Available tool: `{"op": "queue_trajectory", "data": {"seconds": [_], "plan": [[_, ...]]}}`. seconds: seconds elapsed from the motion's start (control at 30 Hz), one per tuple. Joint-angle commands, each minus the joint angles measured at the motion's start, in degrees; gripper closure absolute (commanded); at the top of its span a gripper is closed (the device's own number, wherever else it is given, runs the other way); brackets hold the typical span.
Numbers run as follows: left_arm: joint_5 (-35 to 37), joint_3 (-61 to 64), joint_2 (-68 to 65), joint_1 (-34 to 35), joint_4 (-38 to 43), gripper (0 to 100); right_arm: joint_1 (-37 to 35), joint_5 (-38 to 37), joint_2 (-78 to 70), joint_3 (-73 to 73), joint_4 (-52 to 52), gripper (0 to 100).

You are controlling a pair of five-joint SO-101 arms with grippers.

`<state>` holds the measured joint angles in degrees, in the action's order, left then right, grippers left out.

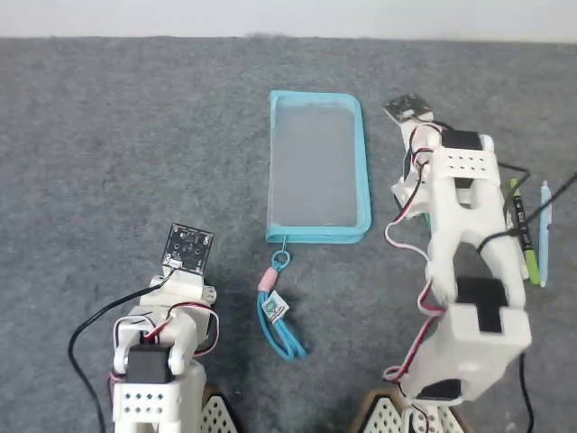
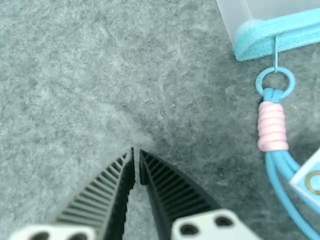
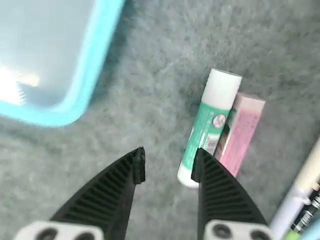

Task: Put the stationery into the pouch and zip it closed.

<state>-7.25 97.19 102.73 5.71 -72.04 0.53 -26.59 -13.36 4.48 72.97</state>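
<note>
Right gripper (image 3: 168, 161) hangs with its jaws spread, just off the long side of the pouch (image 3: 97, 47) that faces the right arm. The glue stick (image 3: 210, 120) lies on the carpet with its end at one fingertip, not yet between the two. A pink eraser (image 3: 244, 127) lies against the glue stick on the side away from the pouch, and a few pens (image 1: 534, 236) lie farther out from the pouch again.

Picking up the glue stick looks like the step in hand. To do it well, I'd say the jaws should shift away from the pouch until they straddle the tube across its middle, then drop low before closing. The outer finger has almost no gap beside the eraser, and a round tube may roll if nudged.

Left gripper (image 2: 136, 155) is pinched together on nothing, over bare carpet by the pouch's near short end, beside the zip ring (image 2: 275, 82). Whether the zip is open I cannot tell.
</note>
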Motion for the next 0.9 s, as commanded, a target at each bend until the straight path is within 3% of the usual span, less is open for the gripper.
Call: {"op": "queue_trajectory", "data": {"seconds": [0.0,0.27,0.57,0.87], "plan": [[-0.5,-0.6,1.3,-0.4,-0.2,99,0.7,0.9,-3.6,-2.8,-2.2,83.9],[-0.5,-0.6,1.3,-0.4,-0.2,99,2.4,1.0,-8.7,-7.8,-1.5,84.0],[-0.5,-0.6,1.3,-0.4,-0.2,99,1.5,0.6,2.8,-7.6,2.9,84.0],[-0.5,-0.6,1.3,-0.4,-0.2,99,3.2,0.4,-6.7,-7.8,-1.1,84.0]]}}
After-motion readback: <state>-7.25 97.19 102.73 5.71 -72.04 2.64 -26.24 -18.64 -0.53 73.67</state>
